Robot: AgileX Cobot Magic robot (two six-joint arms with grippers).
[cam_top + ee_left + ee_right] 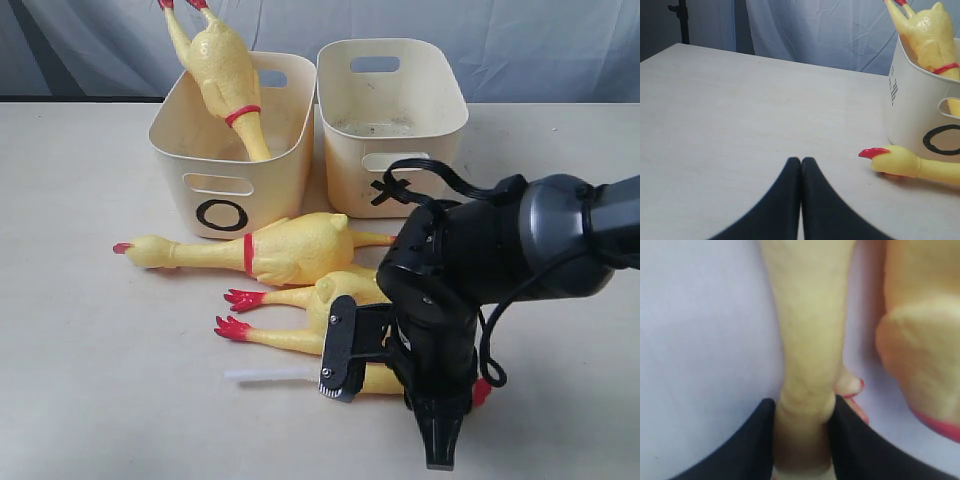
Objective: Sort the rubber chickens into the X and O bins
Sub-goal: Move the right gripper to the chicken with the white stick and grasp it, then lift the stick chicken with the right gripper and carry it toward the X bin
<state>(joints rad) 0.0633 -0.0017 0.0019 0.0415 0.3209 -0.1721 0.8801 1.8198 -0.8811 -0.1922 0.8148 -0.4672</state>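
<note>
- Broadly, the pale table (70,380) stretches under both sets of jaws, bare ahead of the left gripper (801,172)
- We see the O bin (228,160) well beyond the left gripper's tips and off to one side; the X bin (395,110) stands just beside it, behind the right arm (520,250)
- One rubber chicken (225,65) stands head down in the O bin, red feet above the rim, well apart from both pairs of jaws
- A second chicken (295,250) lies on the table before the O bin; its head (892,160) is the part nearest the left jaws, ahead of them and not touching
- A third chicken (320,300) lies nearer the right gripper (804,412), red feet pointing away from it, and a separate narrow yellow piece sits squeezed between that gripper's black pads (752,440)
- So the right jaws are clamped on that yellow piece, while the left jaws are pressed together tip to tip with nothing between them
- A small white strip (262,374) lies on the table just beside the third chicken's leg, near the right arm
</note>
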